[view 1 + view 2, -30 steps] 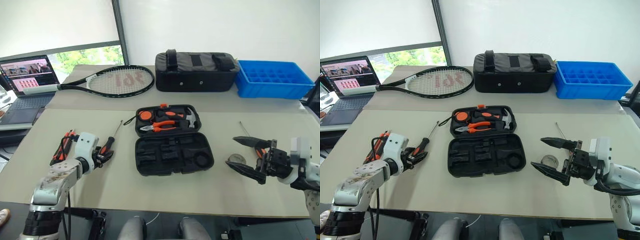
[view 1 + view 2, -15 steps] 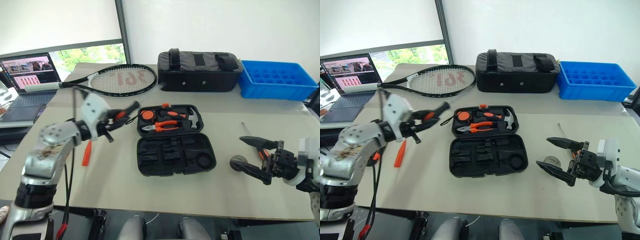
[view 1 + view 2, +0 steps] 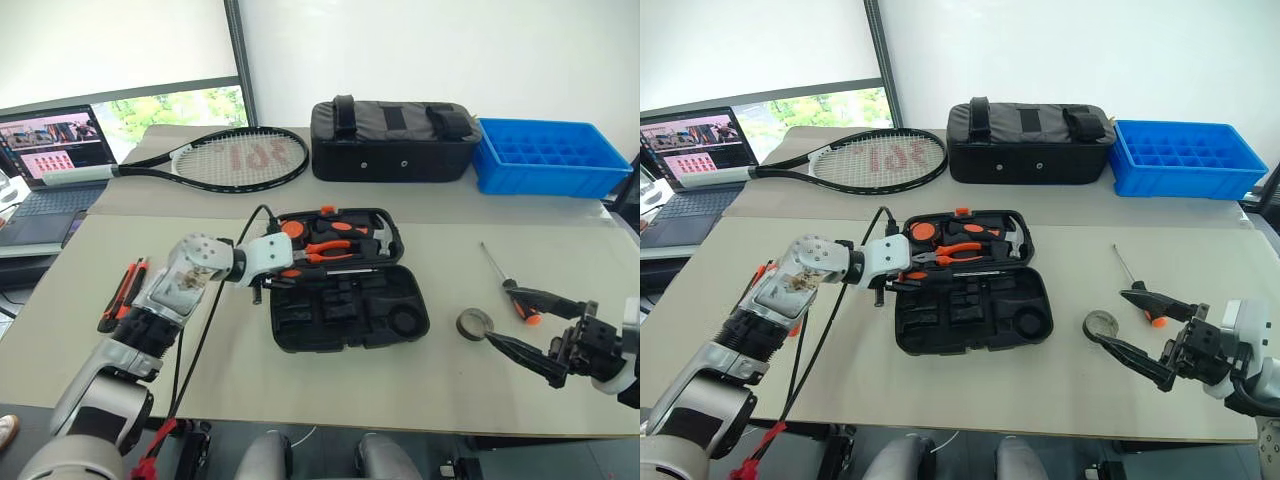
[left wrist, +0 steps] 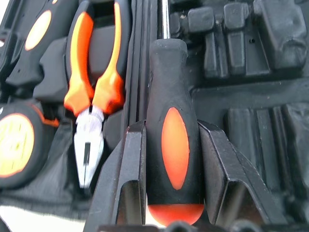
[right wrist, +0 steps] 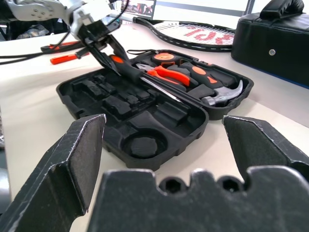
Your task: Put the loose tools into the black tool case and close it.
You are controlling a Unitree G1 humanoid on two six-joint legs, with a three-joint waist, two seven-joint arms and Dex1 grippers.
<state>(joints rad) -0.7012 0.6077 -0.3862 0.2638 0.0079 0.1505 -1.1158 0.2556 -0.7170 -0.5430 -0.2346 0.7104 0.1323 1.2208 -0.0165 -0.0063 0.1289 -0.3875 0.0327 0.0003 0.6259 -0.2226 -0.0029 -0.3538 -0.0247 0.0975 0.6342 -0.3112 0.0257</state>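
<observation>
Left gripper (image 4: 175, 159) clamped on a long screwdriver (image 4: 174, 125), over the open case (image 3: 345, 312) near its hinge; shaft seems to lie along it; right gripper (image 3: 545, 328) wide open, empty, beside tape (image 3: 474, 323).

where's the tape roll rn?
In the left eye view the tape roll lies flat on the table at the robot's right, between the open tool case and the open right gripper, near the small screwdriver.
</observation>
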